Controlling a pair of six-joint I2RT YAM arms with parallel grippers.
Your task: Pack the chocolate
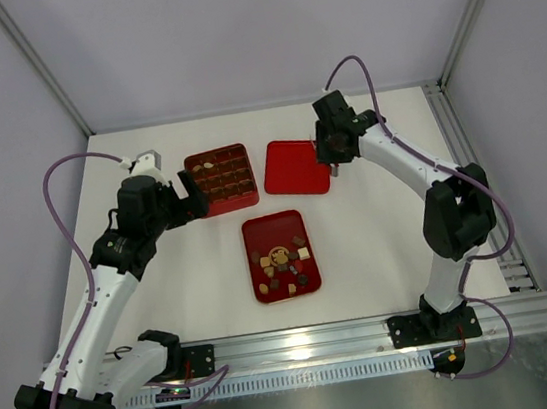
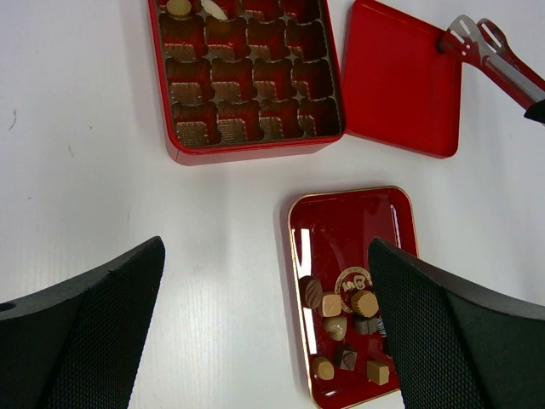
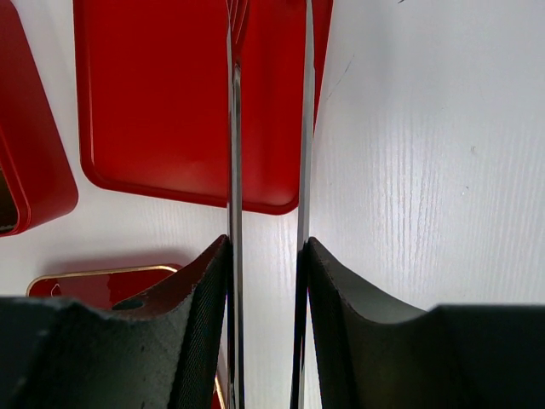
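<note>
Top view: chocolates (image 1: 281,261) lie clustered on the gold-rimmed red tray (image 1: 262,231) mid-tabletop (image 1: 379,241). The compartmented red box (image 1: 233,206) and flat red lid (image 1: 294,166) sit beyond it. Left wrist: my left pincer (image 2: 266,247) gapes wide with nothing in it; two pale pieces (image 2: 179,7) sit in the box's far row. Right wrist: my right pincer (image 3: 266,243) is clamped on metal tongs (image 3: 234,128), whose blades reach over the lid's edge.

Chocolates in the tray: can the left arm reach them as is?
Probably yes. The left fingers are open and empty, the tray is uncovered, and nothing lies between them and the chocolates.
</note>
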